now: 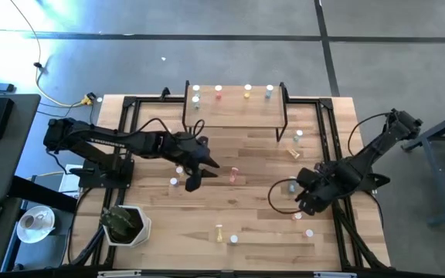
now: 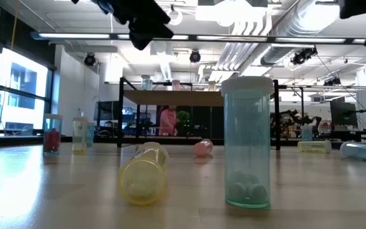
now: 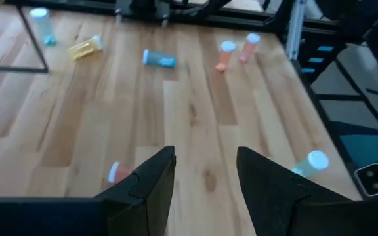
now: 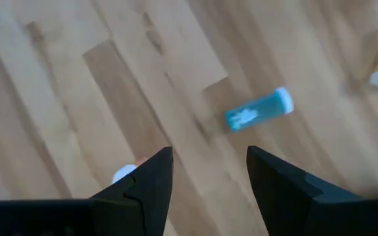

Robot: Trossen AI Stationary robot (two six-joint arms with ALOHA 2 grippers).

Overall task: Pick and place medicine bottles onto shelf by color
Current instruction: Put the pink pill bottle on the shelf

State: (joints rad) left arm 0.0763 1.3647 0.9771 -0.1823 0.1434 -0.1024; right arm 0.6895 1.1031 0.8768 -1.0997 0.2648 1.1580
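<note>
The shelf (image 1: 234, 112) stands at the table's far middle, with several medicine bottles (image 1: 219, 93) in a row along its far edge. More bottles are scattered on the table. My left gripper (image 1: 199, 174) (image 3: 205, 154) hovers open left of centre. A pink bottle (image 1: 234, 174) lies on its side to its right, and a blue one (image 1: 174, 182) stands to its left. My right gripper (image 1: 304, 201) (image 4: 209, 154) hovers open at the right, pointing steeply down. A teal bottle (image 4: 258, 110) (image 1: 290, 186) lies on its side just beyond its fingers.
A yellow bottle (image 1: 292, 153) lies near the shelf's right legs. Several bottles stand or lie near the front edge (image 1: 233, 239) (image 1: 309, 232). In the low view a teal bottle (image 2: 246, 143) stands upright beside a lying yellow one (image 2: 143, 175). A potted plant (image 1: 122, 224) stands at the front left.
</note>
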